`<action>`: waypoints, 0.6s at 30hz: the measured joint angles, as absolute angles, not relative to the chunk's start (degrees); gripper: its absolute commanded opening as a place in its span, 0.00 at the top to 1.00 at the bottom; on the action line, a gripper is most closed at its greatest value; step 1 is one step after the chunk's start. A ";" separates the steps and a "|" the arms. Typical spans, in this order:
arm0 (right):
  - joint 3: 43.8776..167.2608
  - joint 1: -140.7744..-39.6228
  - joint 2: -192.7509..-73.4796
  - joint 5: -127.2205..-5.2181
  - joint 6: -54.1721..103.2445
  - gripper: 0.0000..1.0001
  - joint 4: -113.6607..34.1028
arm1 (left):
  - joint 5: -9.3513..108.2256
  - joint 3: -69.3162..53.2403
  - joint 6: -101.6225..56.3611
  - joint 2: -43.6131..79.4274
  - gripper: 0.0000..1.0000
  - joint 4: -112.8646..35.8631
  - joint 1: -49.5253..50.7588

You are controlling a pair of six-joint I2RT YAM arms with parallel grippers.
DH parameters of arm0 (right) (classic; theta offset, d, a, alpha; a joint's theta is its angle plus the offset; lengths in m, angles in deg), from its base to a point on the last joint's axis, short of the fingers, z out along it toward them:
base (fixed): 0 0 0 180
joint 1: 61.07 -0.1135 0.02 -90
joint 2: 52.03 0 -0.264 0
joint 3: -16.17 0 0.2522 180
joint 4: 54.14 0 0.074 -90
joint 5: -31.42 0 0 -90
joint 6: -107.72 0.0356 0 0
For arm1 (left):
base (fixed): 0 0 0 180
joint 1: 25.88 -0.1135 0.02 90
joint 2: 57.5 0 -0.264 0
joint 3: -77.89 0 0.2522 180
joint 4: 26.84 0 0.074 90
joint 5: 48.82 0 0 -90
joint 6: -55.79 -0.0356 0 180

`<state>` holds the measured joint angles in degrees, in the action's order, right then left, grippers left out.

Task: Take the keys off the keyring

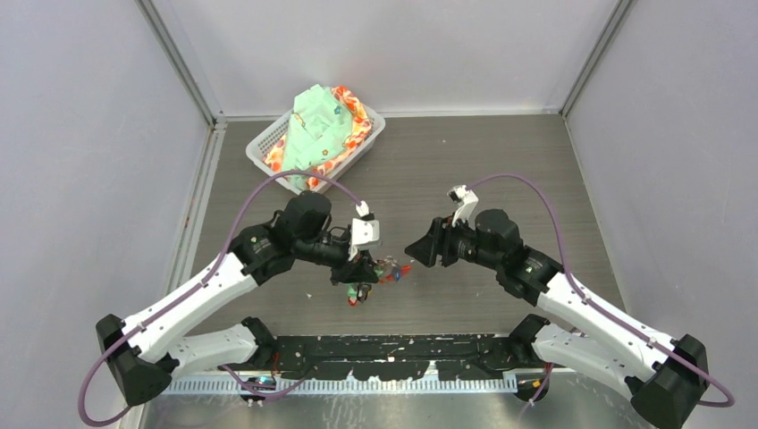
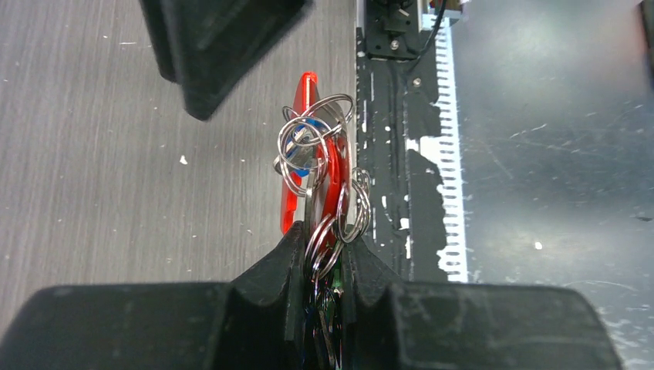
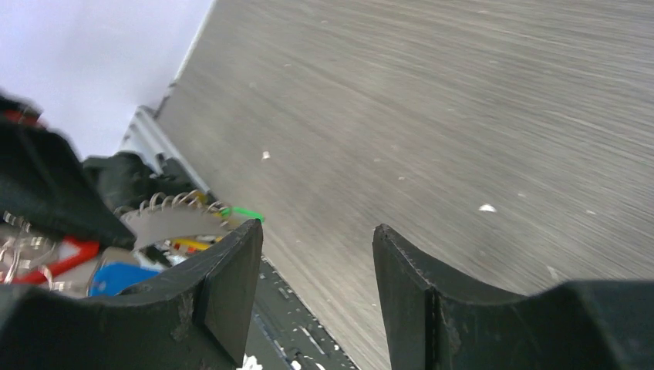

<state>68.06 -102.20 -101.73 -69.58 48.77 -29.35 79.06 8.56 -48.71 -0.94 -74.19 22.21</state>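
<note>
Keyring clamped in left claw near table edge; right claw agape

Grey wood-grain table between pale lilac walls (white basket in the far corner)

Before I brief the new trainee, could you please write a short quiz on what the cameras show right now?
1. True or false: the right arm's jaws are shut on the keys.
2. What is gripping the keyring with its red strip? A) the left arm's jaws B) the right arm's jaws C) nothing, it lies flat on the table.
3. Fill in: the white basket at the far side holds a folded ____ cloth.

Key: 1 false, those jaws stand open and empty. 2 A. 3 green.
</note>
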 measured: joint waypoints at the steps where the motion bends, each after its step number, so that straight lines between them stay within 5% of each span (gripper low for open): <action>1: 66.45 -102.20 -100.83 -71.27 49.14 0.40 -31.38 | 79.85 7.10 -48.25 0.08 1.00 -75.35 21.82; 18: 56.31 -102.20 -95.61 -84.31 53.73 0.39 -52.21 | 95.70 -0.45 -26.90 6.14 1.00 -75.50 20.49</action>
<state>56.31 -102.20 -95.61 -84.31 53.73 -52.21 95.70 -0.45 -26.90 6.14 -75.50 20.49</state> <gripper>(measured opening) 0.606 0.160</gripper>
